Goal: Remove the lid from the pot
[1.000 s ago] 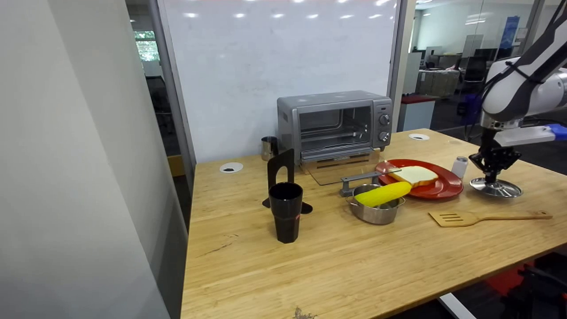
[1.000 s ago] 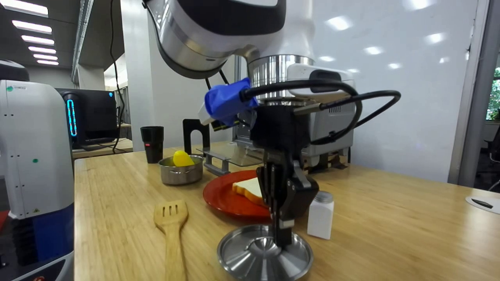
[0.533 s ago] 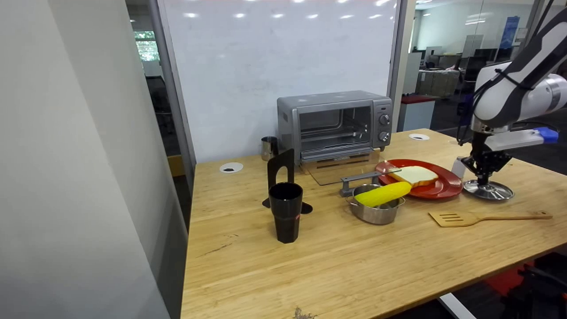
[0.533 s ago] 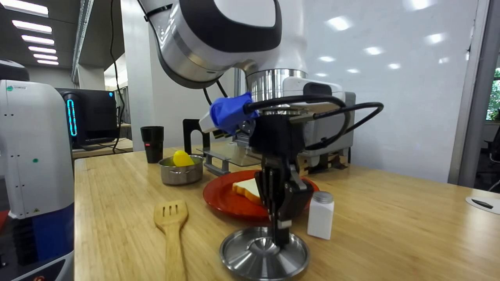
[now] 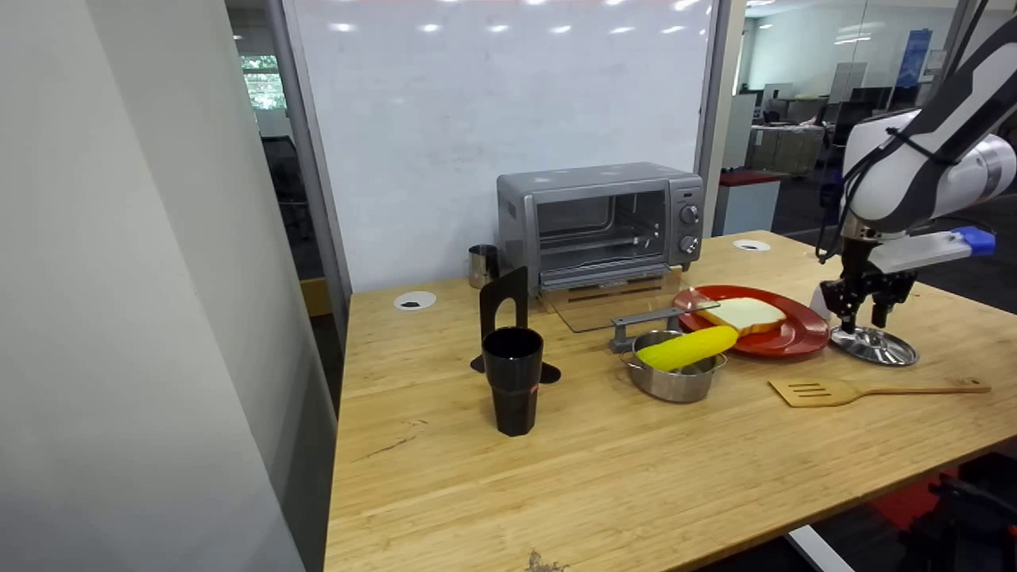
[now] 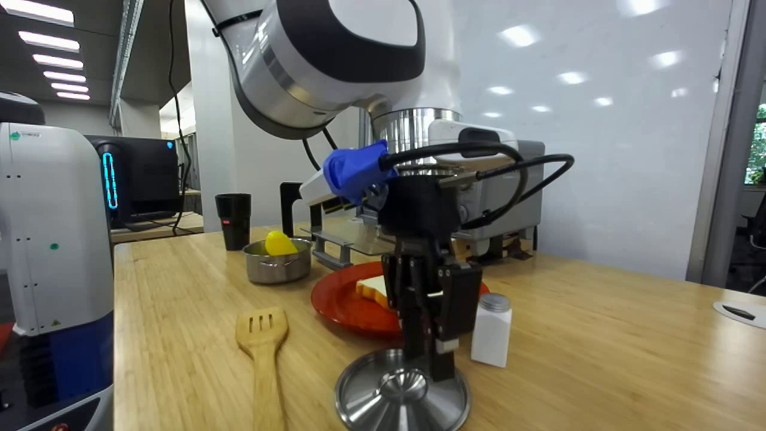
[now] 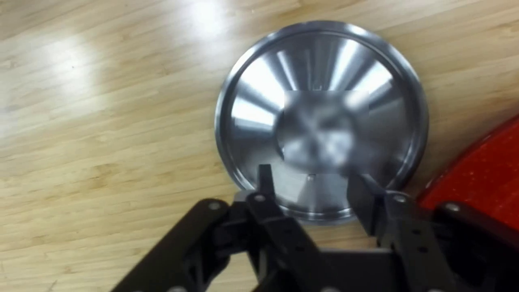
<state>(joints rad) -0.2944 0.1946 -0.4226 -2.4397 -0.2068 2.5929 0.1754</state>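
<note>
In an exterior view, left to right: worktop (image 5: 445, 492), broad stretch of wood along its left and front edges. Then cup (image 5: 513, 381), stand (image 5: 510, 286) right behind it. Near the back edge, oven (image 5: 597, 195), door down, its handle (image 5: 645, 317) just behind the pot (image 5: 675, 388). Pot is open on top, corn (image 5: 687, 348) sticking out past the rim toward the plate (image 5: 783, 345) with bread (image 5: 743, 314). The lid (image 5: 878, 348) is off the pot, on the worktop just beside the plate; strip of wood between them in the wrist view. Above it the gripper (image 7: 312, 180), fingers spread with a clear gap, lid not gripped; contact, can't tell. Spatula (image 5: 842, 392) lies nearer the front edge than the lid.

Writing: label on the white machine (image 6: 54, 227), too small to read. Red mark on cup, illegible.

Hard to see: in an exterior view, spatula handle and lid rim cut off at bottom, plate and bread partly behind gripper, shaker (image 6: 492, 332) whole. Wrist view: lid centre a blurry square, plate cut off.
</note>
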